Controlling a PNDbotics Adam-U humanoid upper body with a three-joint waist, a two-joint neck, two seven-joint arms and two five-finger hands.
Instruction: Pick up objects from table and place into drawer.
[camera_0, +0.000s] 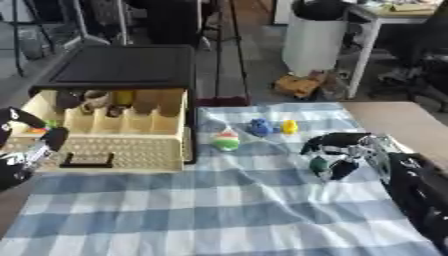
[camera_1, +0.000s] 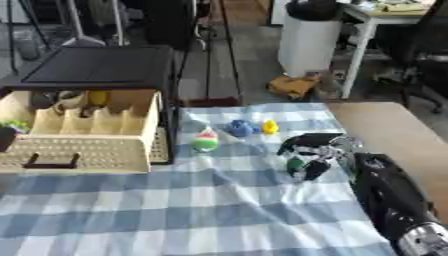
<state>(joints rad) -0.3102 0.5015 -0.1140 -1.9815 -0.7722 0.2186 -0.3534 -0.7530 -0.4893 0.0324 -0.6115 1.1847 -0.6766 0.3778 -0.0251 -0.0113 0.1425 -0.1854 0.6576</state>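
My right hand (camera_0: 346, 150) hovers over the right part of the checked cloth (camera_0: 227, 205), its fingers spread round a small dark green object (camera_0: 318, 165). A white, red and green toy (camera_0: 226, 139), a blue toy (camera_0: 259, 126) and a yellow toy (camera_0: 289, 126) lie on the cloth to its left. The beige drawer (camera_0: 122, 150) stands pulled out at the left, with several items in its rear compartments. My left hand (camera_0: 26, 150) hangs by the drawer's left side, fingers curled; something green and red shows beside it.
A black cabinet top (camera_0: 122, 65) lies above the drawer. Bare wooden table (camera_0: 402, 122) shows right of the cloth. Beyond the table stand a white bin (camera_0: 313, 42) and a brown object (camera_0: 297, 85) on the floor.
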